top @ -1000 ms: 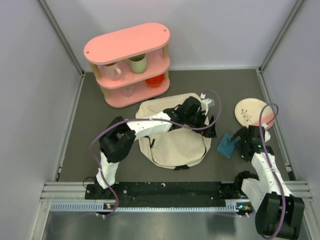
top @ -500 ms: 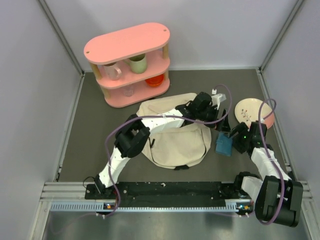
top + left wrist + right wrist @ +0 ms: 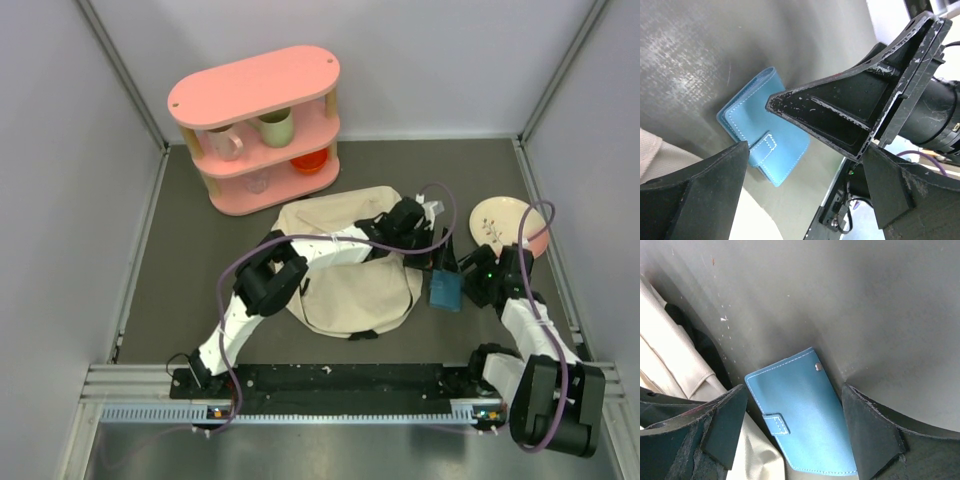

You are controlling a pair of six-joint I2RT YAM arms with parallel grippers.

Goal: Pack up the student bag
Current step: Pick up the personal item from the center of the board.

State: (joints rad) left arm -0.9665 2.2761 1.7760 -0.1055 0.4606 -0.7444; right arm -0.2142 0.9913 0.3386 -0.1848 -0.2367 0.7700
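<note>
Right gripper (image 3: 794,388) sits low over the table (image 3: 190,280) with its two fingers set either side of a blue wallet (image 3: 805,430). The jaws stand partly apart, and I cannot tell whether they press on the wallet's edges or only bracket it. The wallet lies flat and closed, its strap tab and stitched border facing up. It is just beside the right edge of the bag (image 3: 345,290), and in the right wrist view its near corner seems to rest against the cream fabric.

Left gripper (image 3: 757,125) hangs spread wide over the same wallet and holds nothing; in the left wrist view the blue cover shows between and beyond its two fingers. The left arm reaches from its base across the upper part of the bag to get there, so both grippers meet at the bag's right side, close together.

The bag lies slumped in the middle of the table — a rounded cream shape with dark straps showing at its top and bottom edges. Behind it, toward the back left, stands a pink shelf (image 3: 255,90) holding a pink mug (image 3: 225,143), a green cup (image 3: 277,128) and a red bowl (image 3: 310,160). A patterned plate (image 3: 500,222) lies at the right, behind the right gripper and apart from the wallet.
</note>
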